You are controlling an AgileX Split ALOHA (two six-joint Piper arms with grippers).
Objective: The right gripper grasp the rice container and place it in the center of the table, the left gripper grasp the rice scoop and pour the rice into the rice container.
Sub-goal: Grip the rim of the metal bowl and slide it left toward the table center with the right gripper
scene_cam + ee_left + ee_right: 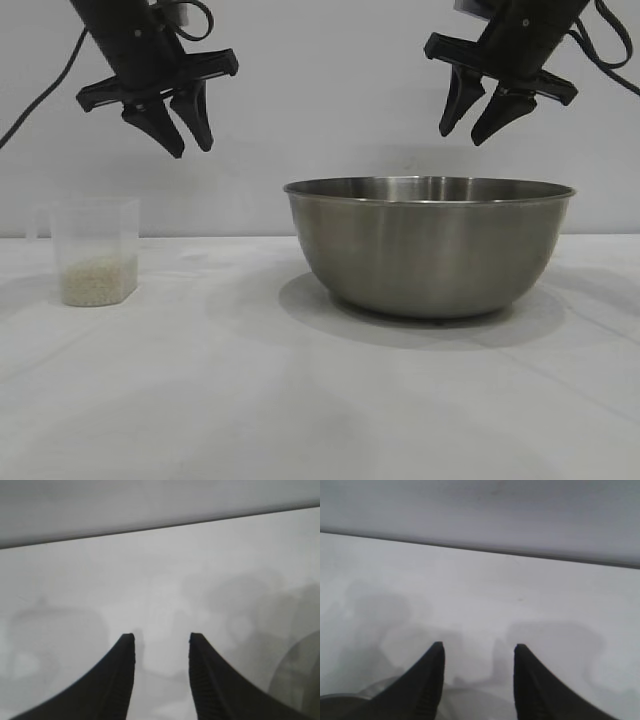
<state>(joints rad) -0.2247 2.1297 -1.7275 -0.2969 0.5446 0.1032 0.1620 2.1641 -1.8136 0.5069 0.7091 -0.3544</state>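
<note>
The steel rice container [430, 245] stands on the white table [250, 400], right of centre. At the far left stands the clear plastic rice scoop [95, 250], upright, with a layer of rice [97, 280] in its bottom. My left gripper [188, 140] hangs open high above the table, up and to the right of the scoop, holding nothing. High over the bowl's right half, my right gripper [465, 128] is open too and empty. In the right wrist view the bowl's rim [350, 700] shows behind the gripper [479, 647]. The left wrist view shows its gripper [161, 637] over bare table.
A white wall rises behind the table's far edge [200, 237]. Black cables trail from both arms. Bare tabletop lies between scoop and bowl and in front of them.
</note>
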